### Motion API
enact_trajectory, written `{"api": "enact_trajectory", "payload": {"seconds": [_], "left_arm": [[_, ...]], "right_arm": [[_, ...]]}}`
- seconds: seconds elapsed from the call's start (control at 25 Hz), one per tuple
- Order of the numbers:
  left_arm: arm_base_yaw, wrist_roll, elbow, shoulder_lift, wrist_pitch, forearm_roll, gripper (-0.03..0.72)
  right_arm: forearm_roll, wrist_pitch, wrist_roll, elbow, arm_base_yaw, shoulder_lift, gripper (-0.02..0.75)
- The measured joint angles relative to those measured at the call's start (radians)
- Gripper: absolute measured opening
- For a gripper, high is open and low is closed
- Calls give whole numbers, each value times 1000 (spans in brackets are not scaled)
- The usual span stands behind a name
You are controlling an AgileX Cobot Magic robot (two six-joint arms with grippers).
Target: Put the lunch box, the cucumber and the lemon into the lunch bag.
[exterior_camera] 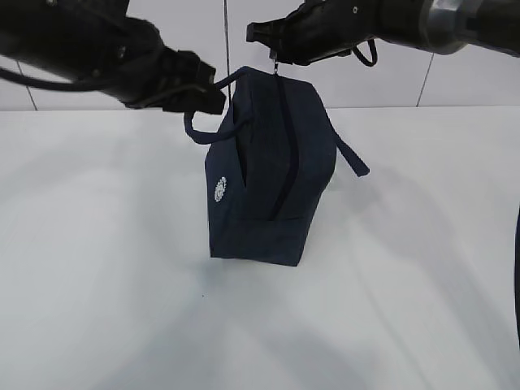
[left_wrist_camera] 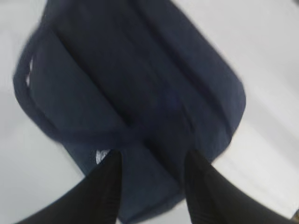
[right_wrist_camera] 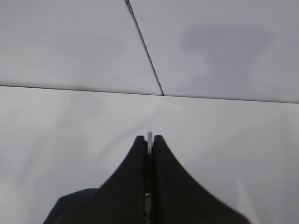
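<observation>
1. The navy lunch bag (exterior_camera: 268, 175) stands on end in the middle of the white tabletop (exterior_camera: 97, 268), zipper facing the room.
2. The right pincer (exterior_camera: 279, 58) is pinched tight on the silver zipper pull (exterior_camera: 278, 65) at the bag's top.
3. The left pincer (left_wrist_camera: 152, 163) is parted beside the near loop handle (exterior_camera: 199, 130), holding nothing.
4. A tiled wall (right_wrist_camera: 210, 46) stands behind.

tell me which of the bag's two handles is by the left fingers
The loop handle on the lunch bag's left side, curving right under the left gripper. The other handle sticks out on the right side, clear of it.
</observation>
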Motion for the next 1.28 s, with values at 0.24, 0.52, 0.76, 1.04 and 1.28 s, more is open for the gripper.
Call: {"api": "enact_trajectory", "payload": {"seconds": [0.24, 0.52, 0.76, 1.04, 1.28], "left_arm": [[14, -10, -204, 145, 83, 0, 322], [14, -37, -320, 278, 137, 0, 322], [14, -44, -338, 330, 144, -28, 321], [14, -46, -342, 356, 186, -6, 46], [14, 13, -344, 356, 233, 17, -2]], "right_arm": [[10, 18, 0, -4, 0, 0, 7], [13, 23, -2, -4, 0, 0, 7], [15, 26, -4, -4, 0, 0, 6], [19, 42, -5, -4, 0, 0, 6], [22, 69, -5, -4, 0, 0, 6]]}}
